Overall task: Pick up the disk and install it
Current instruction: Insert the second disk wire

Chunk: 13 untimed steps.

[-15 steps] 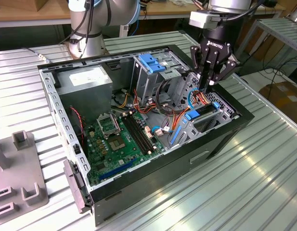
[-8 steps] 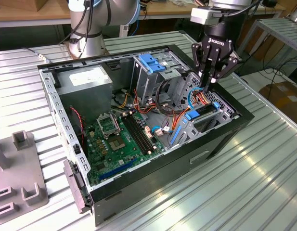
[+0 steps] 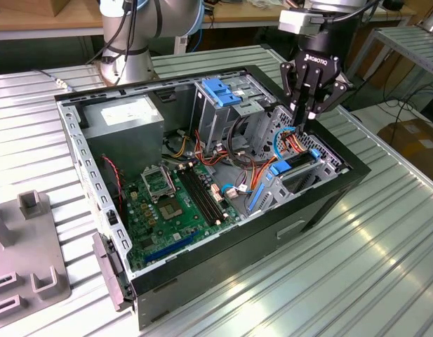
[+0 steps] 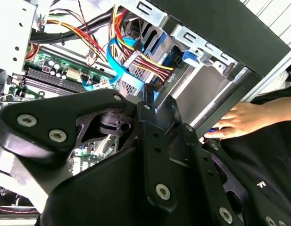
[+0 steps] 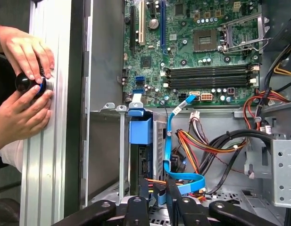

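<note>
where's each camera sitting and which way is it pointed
Exterior view: off the arm, above one corner of the open computer case, looking down; it shows the arm and its gripper over the drive bay.
First wrist view: on the wrist, looking down past the fingers onto the motherboard; a person's hands at the case edge.
Second wrist view: on the wrist, behind the fingers, facing the cables.
Both wrist views share the blue ribbon cable and a person's hand.
</note>
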### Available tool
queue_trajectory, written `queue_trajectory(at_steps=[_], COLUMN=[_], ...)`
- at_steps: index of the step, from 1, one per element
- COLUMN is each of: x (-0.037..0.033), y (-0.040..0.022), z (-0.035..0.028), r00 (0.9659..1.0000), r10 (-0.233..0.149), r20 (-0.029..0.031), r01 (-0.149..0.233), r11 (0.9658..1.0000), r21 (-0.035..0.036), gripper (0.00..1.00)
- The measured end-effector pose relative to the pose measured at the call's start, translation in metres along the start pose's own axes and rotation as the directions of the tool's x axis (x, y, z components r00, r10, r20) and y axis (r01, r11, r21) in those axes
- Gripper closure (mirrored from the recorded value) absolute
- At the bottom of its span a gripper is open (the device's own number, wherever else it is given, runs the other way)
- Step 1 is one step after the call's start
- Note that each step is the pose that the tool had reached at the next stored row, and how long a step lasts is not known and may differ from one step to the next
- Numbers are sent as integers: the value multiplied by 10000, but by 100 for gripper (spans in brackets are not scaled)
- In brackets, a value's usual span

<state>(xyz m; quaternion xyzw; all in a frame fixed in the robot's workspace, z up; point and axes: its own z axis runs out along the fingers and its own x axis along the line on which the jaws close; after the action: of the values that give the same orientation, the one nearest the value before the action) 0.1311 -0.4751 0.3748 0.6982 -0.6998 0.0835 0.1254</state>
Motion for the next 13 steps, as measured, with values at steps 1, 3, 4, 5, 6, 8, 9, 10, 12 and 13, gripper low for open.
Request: queue_trajectory(at_steps=[1, 3, 4, 5, 6, 8, 9, 10, 12, 13], x=[-3, -8, -11, -12, -13, -15, -16, -17, -18, -18], y=[-6, -18, -20, -21, -21, -22, -22, -22, -22, -23], z=[0, 7, 17, 23, 27, 34, 37, 40, 43, 44], r00=[10000, 10000, 10000, 10000, 10000, 10000, 10000, 10000, 10000, 10000], r10=[0, 2, 3, 4, 3, 3, 3, 3, 3, 3], r20=[-6, -32, -43, -45, -49, -45, -46, -47, -48, -48], r01=[0, -2, -3, -4, -3, -3, -3, -3, -3, -3], r11=[10000, 10000, 10000, 10000, 10000, 10000, 10000, 10000, 10000, 10000], r21=[-1, -2, -3, -3, -3, -3, -3, -3, -3, -3], gripper=[71, 71, 71, 71, 71, 71, 71, 71, 72, 72])
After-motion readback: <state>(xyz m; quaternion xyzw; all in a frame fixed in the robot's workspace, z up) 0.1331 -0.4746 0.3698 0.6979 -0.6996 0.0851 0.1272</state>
